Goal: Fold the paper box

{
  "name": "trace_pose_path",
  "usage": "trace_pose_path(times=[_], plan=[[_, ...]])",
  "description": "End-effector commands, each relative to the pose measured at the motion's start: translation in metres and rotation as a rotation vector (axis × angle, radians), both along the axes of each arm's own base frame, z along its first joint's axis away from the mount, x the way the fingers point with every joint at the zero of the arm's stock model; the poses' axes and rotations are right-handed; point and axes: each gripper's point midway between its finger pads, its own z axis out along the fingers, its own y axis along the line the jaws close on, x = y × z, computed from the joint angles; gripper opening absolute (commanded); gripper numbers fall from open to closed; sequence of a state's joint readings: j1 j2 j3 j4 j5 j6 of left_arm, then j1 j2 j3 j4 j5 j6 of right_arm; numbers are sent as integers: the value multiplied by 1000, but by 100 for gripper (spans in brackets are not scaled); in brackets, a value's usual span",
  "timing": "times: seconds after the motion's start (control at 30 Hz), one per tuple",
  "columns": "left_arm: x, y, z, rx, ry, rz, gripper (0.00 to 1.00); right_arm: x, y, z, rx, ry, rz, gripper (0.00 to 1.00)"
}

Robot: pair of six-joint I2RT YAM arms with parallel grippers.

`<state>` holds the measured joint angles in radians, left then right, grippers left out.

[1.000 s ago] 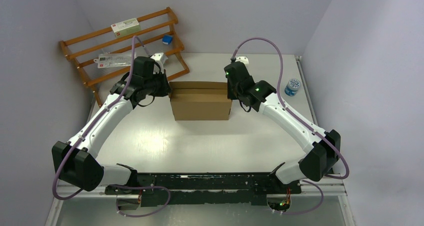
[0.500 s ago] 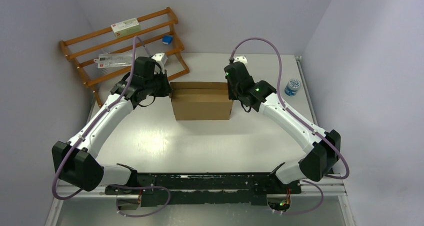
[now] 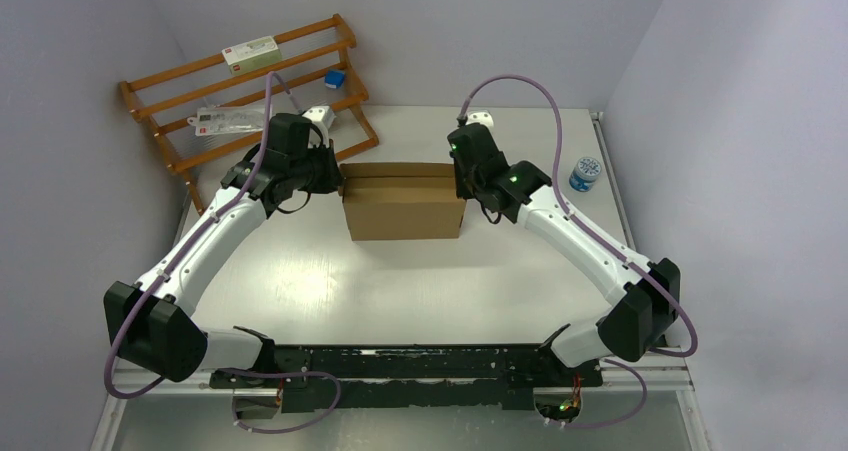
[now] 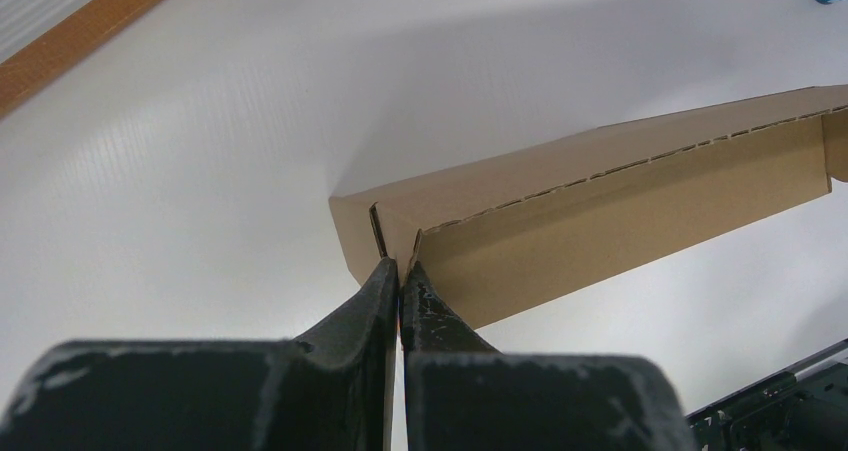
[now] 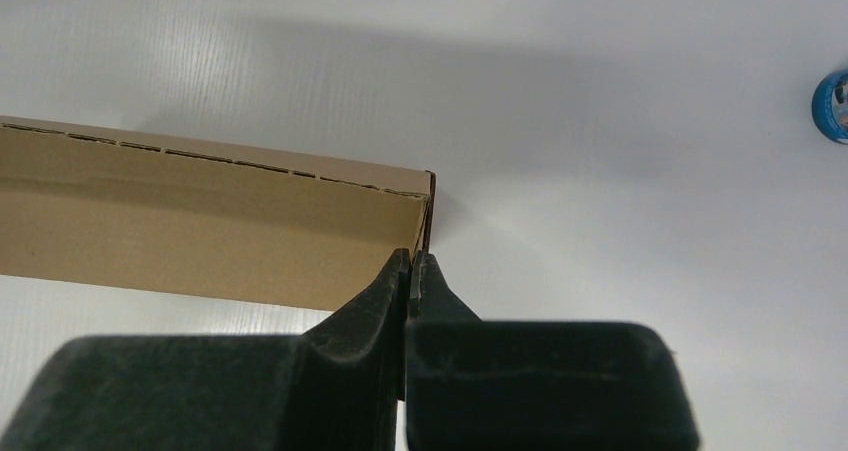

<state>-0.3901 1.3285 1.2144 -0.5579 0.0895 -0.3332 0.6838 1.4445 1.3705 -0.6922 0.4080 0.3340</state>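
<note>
Hands are both clenched: left hand (image 4: 400,266) has its tips against the box's (image 3: 402,211) left end, right hand (image 5: 412,258) against its right end. The box sits mid-worktop (image 3: 400,291), long axis running left to right. Nothing has visibly moved since a second ago. White worktop, lilac walls, wooden rack (image 3: 250,91) back left, small blue tub (image 3: 585,174) right.

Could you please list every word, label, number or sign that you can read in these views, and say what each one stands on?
No text here is legible.
The white carton on top of the wooden rack: red mark and print, too small to read.
The flat packet on a lower rail: red mark, print too small to read.
The blue-lidded jar: white pattern on the lid, blurred.
The paper box: no print visible.
</note>
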Motion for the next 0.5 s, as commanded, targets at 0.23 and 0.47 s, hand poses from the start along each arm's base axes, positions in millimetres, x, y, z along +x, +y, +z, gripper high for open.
trace_pose_path(times=[0.23, 0.47], plan=[[-16, -27, 2, -92, 42, -86, 6, -10, 26, -21, 85, 33, 71, 0], [-11, -25, 15, -98, 18, -51, 5, -13, 26, -25, 72, 26, 64, 0]])
